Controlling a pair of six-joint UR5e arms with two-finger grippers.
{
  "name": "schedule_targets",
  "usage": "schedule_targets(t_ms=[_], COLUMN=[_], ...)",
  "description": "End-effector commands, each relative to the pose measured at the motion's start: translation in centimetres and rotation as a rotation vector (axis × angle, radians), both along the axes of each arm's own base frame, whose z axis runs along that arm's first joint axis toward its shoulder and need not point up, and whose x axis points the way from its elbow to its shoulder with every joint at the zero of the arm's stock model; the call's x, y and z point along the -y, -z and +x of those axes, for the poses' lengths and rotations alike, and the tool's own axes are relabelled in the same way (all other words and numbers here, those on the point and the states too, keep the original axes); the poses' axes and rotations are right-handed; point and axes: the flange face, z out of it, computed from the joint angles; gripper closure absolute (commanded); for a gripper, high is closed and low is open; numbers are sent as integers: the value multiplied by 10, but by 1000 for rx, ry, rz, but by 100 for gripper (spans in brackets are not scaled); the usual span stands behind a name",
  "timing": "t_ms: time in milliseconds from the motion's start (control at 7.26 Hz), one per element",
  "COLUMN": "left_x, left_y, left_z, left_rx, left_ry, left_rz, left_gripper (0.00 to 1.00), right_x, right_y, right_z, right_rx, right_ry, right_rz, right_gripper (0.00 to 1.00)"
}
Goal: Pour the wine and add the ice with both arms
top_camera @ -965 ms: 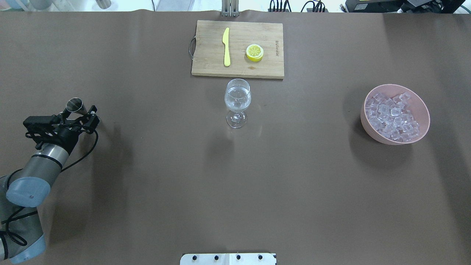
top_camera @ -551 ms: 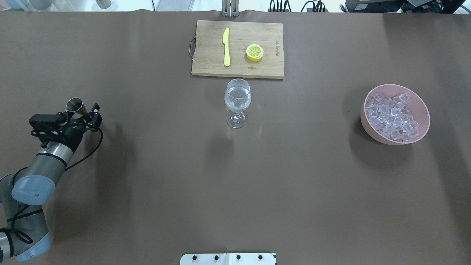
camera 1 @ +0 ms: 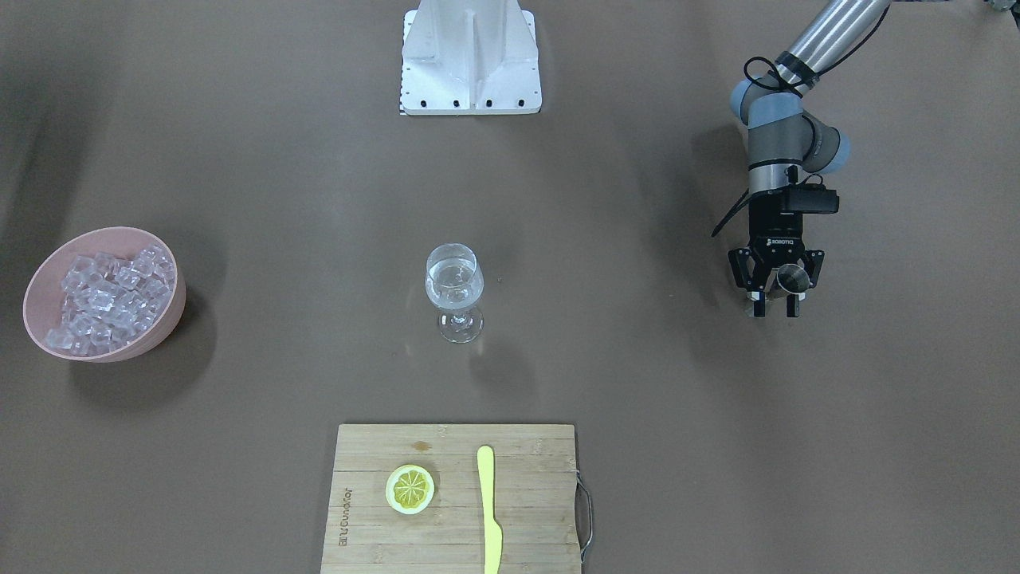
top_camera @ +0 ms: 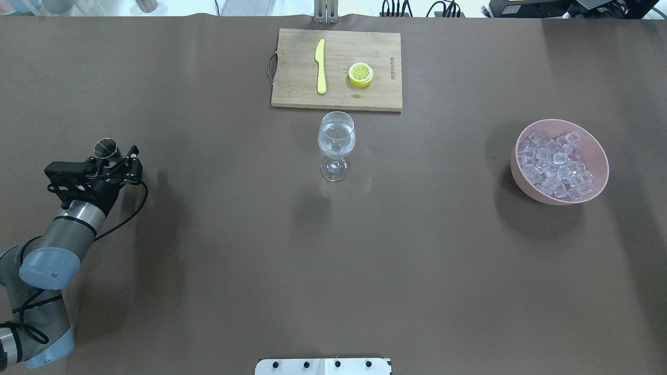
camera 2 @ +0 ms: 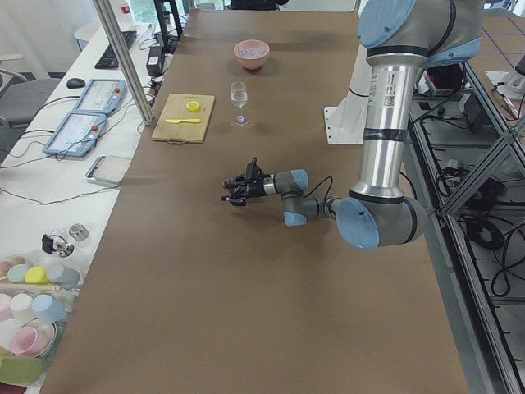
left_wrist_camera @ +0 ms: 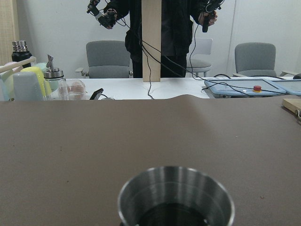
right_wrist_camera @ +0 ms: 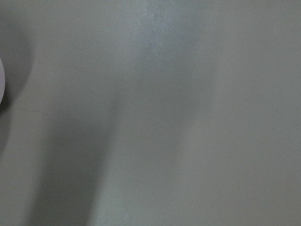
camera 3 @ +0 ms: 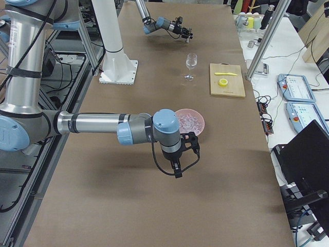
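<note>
A wine glass (top_camera: 336, 143) stands mid-table with clear wine (camera 1: 453, 285) in its bowl. Ice cubes (top_camera: 556, 162) fill a pink bowl (top_camera: 599, 179) at the right. At the far left, my left gripper (top_camera: 121, 159) is low over the table, shut on a small steel cup (top_camera: 106, 148) that is upright; the left wrist view shows the cup's rim (left_wrist_camera: 176, 195) close below the camera. Only the exterior right view shows my right gripper (camera 3: 177, 173), pointing down beside the bowl (camera 3: 189, 121); whether it is open or shut I cannot tell.
A wooden cutting board (top_camera: 292, 88) lies behind the glass with a yellow knife (top_camera: 320, 65) and a lemon slice (top_camera: 360, 74) on it. The white base bracket (camera 1: 472, 56) sits at the robot's edge. A person stands beyond the table's far side.
My left wrist has shifted slightly right while the steel cup remained upright, its rim staying in place. Glass and bowl have not moved.
</note>
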Motion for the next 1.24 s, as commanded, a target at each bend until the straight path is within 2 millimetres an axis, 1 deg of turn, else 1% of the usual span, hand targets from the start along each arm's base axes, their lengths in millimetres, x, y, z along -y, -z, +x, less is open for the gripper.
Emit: schedule_targets(t_ms=[0,138,413,689,827,965,1103], left_x=[0,0,-1,-1,-1,-1,0], left_y=[-2,-2,-2,0,6,21,60], left_z=[0,0,0,-2,-2,-1,1], left_rx=[1,1,-1,-11,-26,0,52], left_ry=[0,0,-2,0,0,-12,-32], left_rz=[-1,-1,0,6,13,43,116], left_gripper=[53,59,82,98,100,100,100], right_x=[0,0,0,0,0,0,0], right_y=[0,0,0,0,0,0,0], right_z=[0,0,0,0,0,0,0], right_rx=[0,0,1,2,2,3,3], right_ry=[0,1,1,0,0,0,0], right_rz=[0,1,1,0,0,0,0], right_gripper=[0,0,0,0,0,0,0])
